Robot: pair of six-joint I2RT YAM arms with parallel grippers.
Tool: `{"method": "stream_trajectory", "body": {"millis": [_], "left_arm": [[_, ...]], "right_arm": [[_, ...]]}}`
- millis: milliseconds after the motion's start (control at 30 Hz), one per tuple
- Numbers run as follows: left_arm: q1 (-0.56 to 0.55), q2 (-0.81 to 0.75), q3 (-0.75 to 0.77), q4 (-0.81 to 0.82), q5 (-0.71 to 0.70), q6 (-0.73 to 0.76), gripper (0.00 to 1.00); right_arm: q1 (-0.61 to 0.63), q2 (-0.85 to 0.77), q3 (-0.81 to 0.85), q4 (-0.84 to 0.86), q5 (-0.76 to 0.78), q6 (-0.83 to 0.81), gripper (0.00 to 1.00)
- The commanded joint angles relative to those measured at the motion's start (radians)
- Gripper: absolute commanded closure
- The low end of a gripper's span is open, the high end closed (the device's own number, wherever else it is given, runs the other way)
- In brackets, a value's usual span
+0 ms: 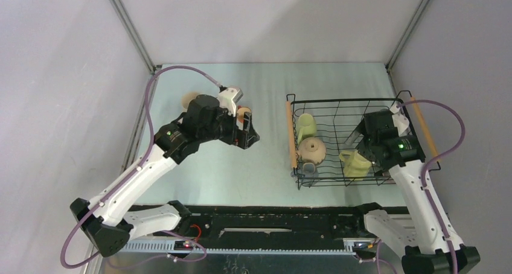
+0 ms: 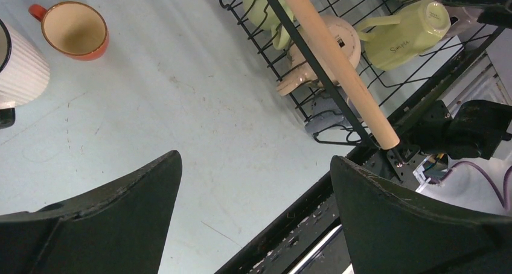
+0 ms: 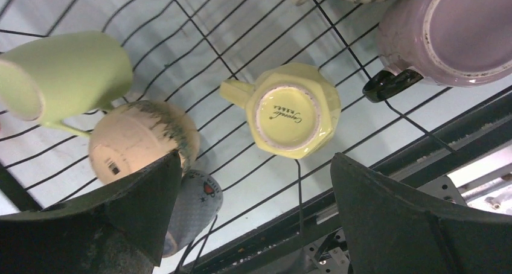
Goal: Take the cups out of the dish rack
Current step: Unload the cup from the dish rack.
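One rack [image 1: 344,100] sits on the right half of the table [image 1: 265,165]. There are two claws, both spread wide and holding nothing. The right claw [image 3: 256,165] hangs over the rack, and the left claw [image 2: 253,165] hangs over the table to the rack's left.

Six cups show in the rack:
- The mauve cup [image 3: 447,32] is by the right finger.
- The striped cup is beside the mauve cup.
- The upturned green cup [image 3: 290,111] is just beyond the right claw's fingertips.
- The tipped green cup [image 3: 66,75] lies on its side.
- The tan cup [image 3: 142,141] is at the left finger.
- The grey cup [image 3: 193,207] is just beside the tan cup.

Three cups stand on the table beyond the left claw: the cream cup [image 2: 21,69] and the orange cup [image 2: 73,29], near each other, and another to their left.
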Motion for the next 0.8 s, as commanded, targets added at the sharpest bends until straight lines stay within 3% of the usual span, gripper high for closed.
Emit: {"method": "stream_trajectory", "body": {"millis": [0,567,767], "left_arm": [[-0.005,-0.06,-0.048,0.042,0.021,0.02,0.0],[-0.004,-0.118,-0.161,0.088,0.048,0.035,0.0],[-0.004,-0.118,-0.185,0.12,0.072,0.029,0.0]], "right_arm": [[-0.028,0.046,-0.027,0.022,0.015,-0.011,0.0],[-0.04,0.219,-0.099,0.027,0.058,0.025,0.01],[-0.044,0.215,-0.12,0.061,0.048,0.027,0.09]]}}
